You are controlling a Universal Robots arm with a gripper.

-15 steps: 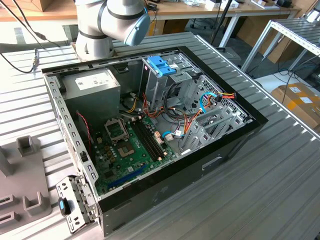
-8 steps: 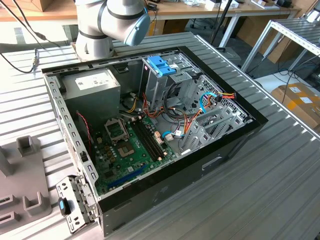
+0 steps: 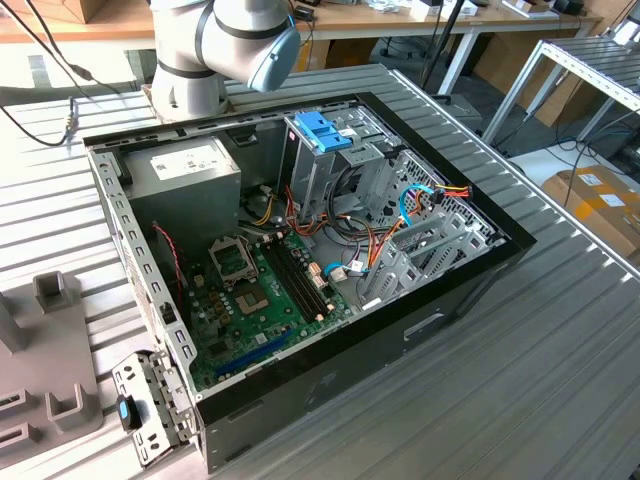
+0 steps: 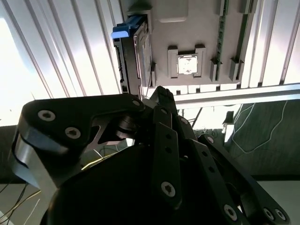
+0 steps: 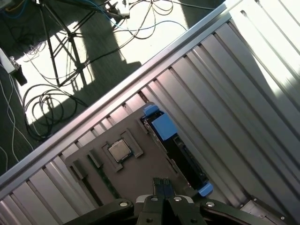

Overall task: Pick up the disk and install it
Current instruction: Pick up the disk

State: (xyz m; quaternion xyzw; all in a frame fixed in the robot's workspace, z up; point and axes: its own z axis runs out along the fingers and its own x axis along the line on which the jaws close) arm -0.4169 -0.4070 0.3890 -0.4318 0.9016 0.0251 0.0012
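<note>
One disk (image 5: 178, 149) stands on its long narrow edge in a slot along one edge of a grey holder (image 5: 140, 176) near the edge of the bench (image 5: 243, 79), as both wrist views show. Two blue rail ends show on it, one at each end. Its long axis runs along the bench's ribs and square to the bench's edge rail (image 5: 117, 90), with one short end pointing at that rail. One processor chip (image 5: 119, 150) lies flat in a recess of the same holder, apart from the disk.

One gripper (image 5: 161, 182) hangs high over the holder, beside the disk's middle. Its two fingers are pressed together with nothing between them. Bare ribbed bench lies open along the disk's outer face. Beyond the edge rail are floor and loose cables (image 5: 42, 112).

In the exterior view, one open computer case (image 3: 400, 330) sits mid-bench, with the arm's base (image 3: 190, 85) behind it. Inside are one grey power supply (image 3: 190, 165), one green motherboard (image 3: 250, 290) and one drive cage (image 3: 340, 170) topped by a blue handle (image 3: 323, 130). Open bench runs beside the case toward the exterior view's right.
</note>
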